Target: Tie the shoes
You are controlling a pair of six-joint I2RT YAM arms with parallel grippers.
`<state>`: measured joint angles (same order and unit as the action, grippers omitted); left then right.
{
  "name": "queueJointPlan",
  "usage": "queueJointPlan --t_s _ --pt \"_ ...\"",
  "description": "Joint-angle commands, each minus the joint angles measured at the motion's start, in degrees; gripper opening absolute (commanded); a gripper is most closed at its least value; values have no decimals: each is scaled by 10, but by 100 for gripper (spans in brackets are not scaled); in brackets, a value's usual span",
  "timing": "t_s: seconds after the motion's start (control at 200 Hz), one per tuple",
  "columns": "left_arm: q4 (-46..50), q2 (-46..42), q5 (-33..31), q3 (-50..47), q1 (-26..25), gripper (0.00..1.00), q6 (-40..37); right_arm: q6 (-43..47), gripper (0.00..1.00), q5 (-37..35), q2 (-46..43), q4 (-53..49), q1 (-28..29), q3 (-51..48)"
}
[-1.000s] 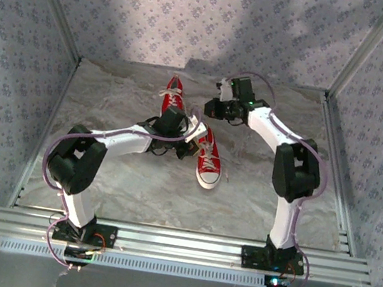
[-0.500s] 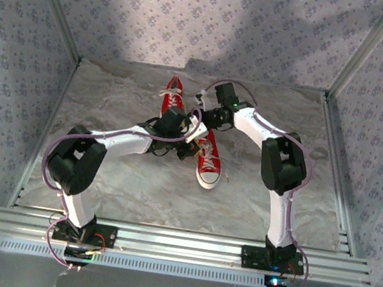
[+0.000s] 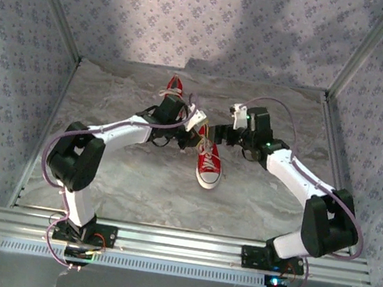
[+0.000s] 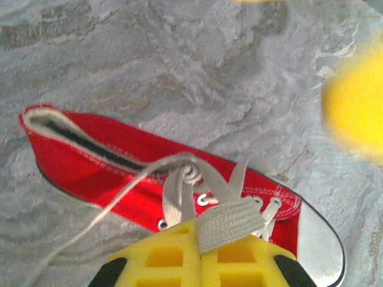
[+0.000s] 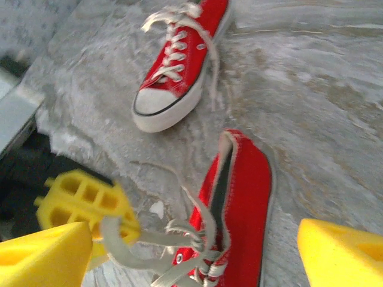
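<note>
Left pincer (image 4: pixel 200 254) tight on lace (image 4: pixel 230 222) of near shoe (image 4: pixel 114 161), right pincer (image 5: pixel 194 239) spread, far shoe (image 3: pixel 175 85) half-hidden

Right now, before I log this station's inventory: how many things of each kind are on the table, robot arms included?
Red sneakers: 2 (near red sneaker, far red sneaker)
White laces: 2 (near sneaker's lace, far sneaker's lace)
Robot arms: 2 (left arm, right arm)
Total: 6
</note>
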<state>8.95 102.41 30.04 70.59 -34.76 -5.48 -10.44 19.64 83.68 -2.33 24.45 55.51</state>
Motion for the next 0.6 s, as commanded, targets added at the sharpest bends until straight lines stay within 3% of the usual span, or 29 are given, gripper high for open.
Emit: queueJointPlan --t_s 0.0,0.175,0.595 --pt "59 24 54 39 8 0 -20 68 81 100 6 6 6 -31" --pt "82 38 81 62 13 0 -34 119 70 171 36 36 -1 -40" --pt "86 56 154 78 36 0 -39 155 59 283 125 41 -34 15"
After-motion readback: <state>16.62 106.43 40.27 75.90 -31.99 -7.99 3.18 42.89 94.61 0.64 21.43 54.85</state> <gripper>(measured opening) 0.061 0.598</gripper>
